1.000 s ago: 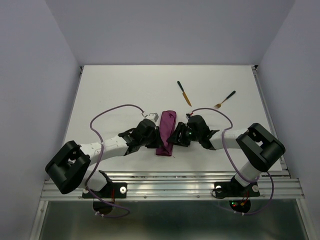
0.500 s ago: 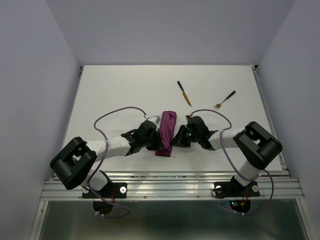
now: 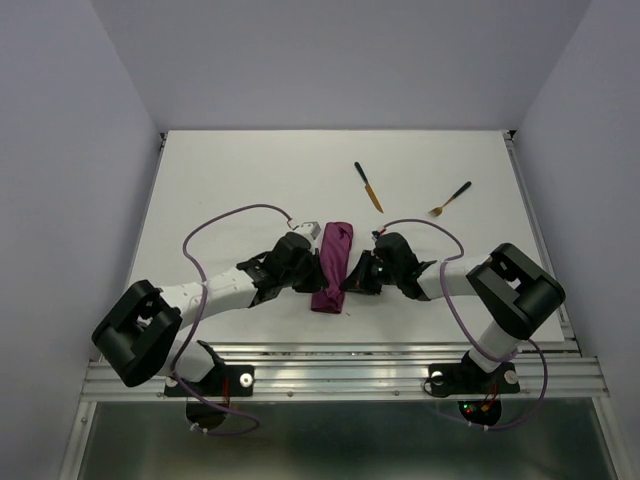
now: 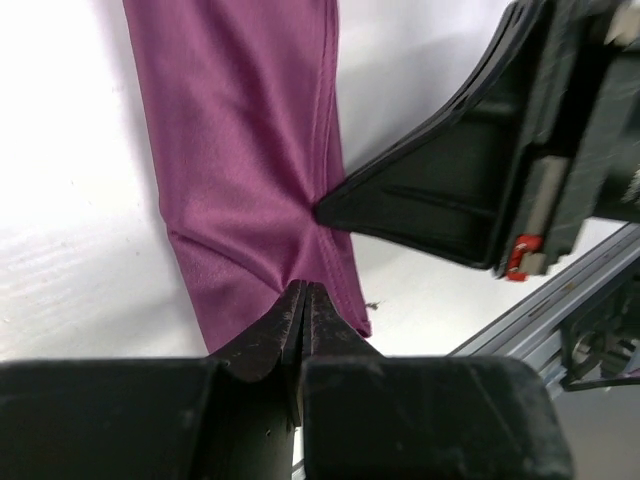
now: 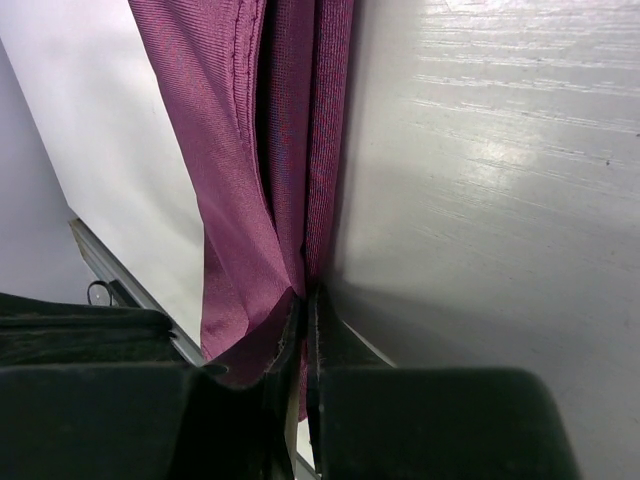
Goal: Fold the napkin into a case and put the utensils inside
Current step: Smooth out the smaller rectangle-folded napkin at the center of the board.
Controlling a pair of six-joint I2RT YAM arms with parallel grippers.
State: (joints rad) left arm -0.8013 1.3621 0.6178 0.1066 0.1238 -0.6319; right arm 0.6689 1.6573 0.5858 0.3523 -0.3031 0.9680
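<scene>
Wrist views show left tool (image 4: 303, 300) and right tool (image 5: 305, 300) pinching the napkin (image 4: 240, 150); only overhead shows utensils (image 3: 368, 187).

Plain magenta-purple napkin (image 3: 333, 262), white table (image 3: 250, 180)

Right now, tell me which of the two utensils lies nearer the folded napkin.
The knife, the left one of the pair: its gold blade points past the napkin's right side, while the other utensil lies farther right.
</scene>
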